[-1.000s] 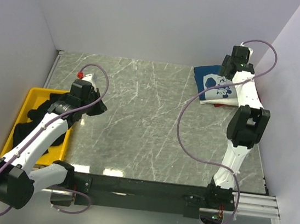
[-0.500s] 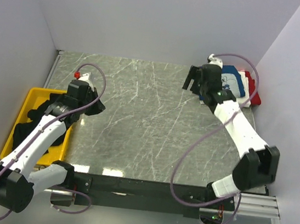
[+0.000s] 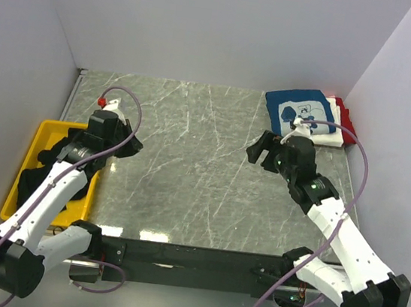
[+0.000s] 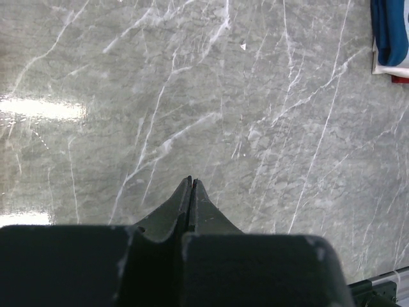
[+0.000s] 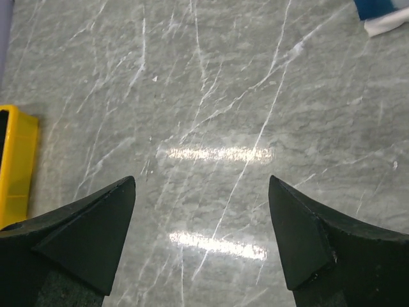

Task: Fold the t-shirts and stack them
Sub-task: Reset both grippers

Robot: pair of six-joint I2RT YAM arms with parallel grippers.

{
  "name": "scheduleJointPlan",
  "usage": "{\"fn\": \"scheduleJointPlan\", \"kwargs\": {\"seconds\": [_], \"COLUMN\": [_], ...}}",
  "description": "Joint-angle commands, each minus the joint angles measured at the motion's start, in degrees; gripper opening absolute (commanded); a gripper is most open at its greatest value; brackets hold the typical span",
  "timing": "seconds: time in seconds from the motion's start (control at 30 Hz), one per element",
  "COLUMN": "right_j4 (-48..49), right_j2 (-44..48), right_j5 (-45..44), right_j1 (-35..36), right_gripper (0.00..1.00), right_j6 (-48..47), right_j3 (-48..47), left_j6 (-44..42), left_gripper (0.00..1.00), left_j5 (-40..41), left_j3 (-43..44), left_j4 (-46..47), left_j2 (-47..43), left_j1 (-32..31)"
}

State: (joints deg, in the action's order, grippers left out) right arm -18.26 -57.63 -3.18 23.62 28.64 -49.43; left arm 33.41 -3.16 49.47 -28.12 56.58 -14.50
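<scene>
A folded navy t-shirt with a white print [image 3: 298,113] tops a stack at the table's far right corner, over a white t-shirt [image 3: 321,141] and a red t-shirt [image 3: 342,111]. A corner of the navy shirt shows in the left wrist view [image 4: 391,29] and in the right wrist view [image 5: 377,7]. Black t-shirts [image 3: 44,166] lie heaped in the yellow bin [image 3: 41,136] at the left. My left gripper [image 3: 135,144] is shut and empty over bare table by the bin; in its wrist view [image 4: 191,181] the fingers are pressed together. My right gripper [image 3: 259,151] is open and empty above the table middle, also in its wrist view [image 5: 201,192].
The grey marble table [image 3: 187,174] is walled on three sides. The yellow bin's edge shows in the right wrist view [image 5: 16,166]. A black rail [image 3: 192,258] runs along the near edge.
My right arm has swung away from the stack in the far right corner, toward the table's middle and nearer me, with its gripper open. The left arm has shifted only slightly.
</scene>
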Motion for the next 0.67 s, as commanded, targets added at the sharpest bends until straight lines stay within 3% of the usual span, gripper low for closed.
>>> {"fn": "scheduleJointPlan", "kwargs": {"seconds": [0.0, 0.63], "right_j4": [1.22, 2.61], "right_j2": [2.69, 7.61], "right_j5": [2.04, 4.58], "right_j1": [0.20, 0.20], "right_gripper": [0.91, 0.92], "right_j6": [1.42, 2.03], "right_j3": [1.44, 8.91], "left_j6": [-1.24, -2.12], "left_gripper": [0.01, 0.02], "left_j5": [0.08, -0.97], "left_j3": [0.10, -0.78], "left_j4": [1.84, 3.07], "left_j2": [-2.34, -4.37], "left_j1": [0.61, 0.70]}}
